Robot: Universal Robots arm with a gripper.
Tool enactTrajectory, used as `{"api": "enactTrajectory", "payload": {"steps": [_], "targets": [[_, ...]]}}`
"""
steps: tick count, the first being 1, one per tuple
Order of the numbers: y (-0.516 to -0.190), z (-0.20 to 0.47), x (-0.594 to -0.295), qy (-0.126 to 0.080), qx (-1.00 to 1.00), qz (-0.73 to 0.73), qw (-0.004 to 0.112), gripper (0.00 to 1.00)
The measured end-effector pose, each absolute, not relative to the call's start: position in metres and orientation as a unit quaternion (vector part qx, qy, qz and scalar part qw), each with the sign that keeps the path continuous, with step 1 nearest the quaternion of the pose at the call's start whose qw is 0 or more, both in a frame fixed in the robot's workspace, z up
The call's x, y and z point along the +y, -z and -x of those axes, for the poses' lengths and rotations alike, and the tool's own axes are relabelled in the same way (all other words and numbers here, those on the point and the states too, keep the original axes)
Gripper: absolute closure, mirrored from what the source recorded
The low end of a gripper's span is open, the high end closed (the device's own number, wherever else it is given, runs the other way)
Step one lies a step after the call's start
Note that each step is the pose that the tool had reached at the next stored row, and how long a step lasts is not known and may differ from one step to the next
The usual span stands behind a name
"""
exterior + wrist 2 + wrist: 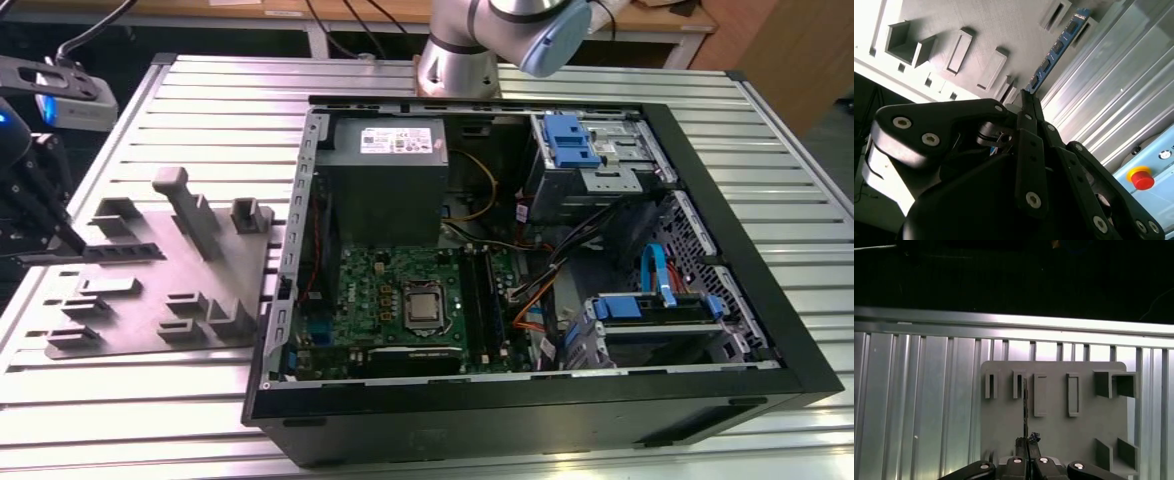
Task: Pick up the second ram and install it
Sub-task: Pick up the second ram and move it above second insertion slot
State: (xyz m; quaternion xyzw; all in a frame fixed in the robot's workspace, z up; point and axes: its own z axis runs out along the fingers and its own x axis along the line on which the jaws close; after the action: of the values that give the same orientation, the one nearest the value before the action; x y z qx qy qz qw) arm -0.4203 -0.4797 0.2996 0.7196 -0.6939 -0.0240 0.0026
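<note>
The second ram (1056, 49) is a slim board with black chips. My gripper (1026, 97) is shut on its near end. In the first wrist view the ram (1025, 407) shows edge-on, running from the gripper (1027, 442) out over the grey holder tray (1054, 432) towards its narrow slots. In the exterior view the gripper (54, 243) is at the far left, with the ram (124, 251) as a dark strip over the tray (147, 335). The stick is held clear of the tray. The green motherboard (367, 295) with its long black slots (486, 300) lies in the open case.
The open computer case (747, 290) fills the middle and the exterior view's right of the ribbed metal table (200, 110). Upright posts (187, 205) rise from the tray. A box with a red button (1141, 179) sits off the table's edge. The arm's base (461, 60) stands behind the case.
</note>
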Motion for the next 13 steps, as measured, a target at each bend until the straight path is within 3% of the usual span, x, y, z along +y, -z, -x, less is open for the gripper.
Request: {"api": "enactTrajectory", "payload": {"steps": [13], "targets": [[-0.319, 0.42, -0.48, 0.025, -0.693, -0.721, 0.001, 0.88]]}}
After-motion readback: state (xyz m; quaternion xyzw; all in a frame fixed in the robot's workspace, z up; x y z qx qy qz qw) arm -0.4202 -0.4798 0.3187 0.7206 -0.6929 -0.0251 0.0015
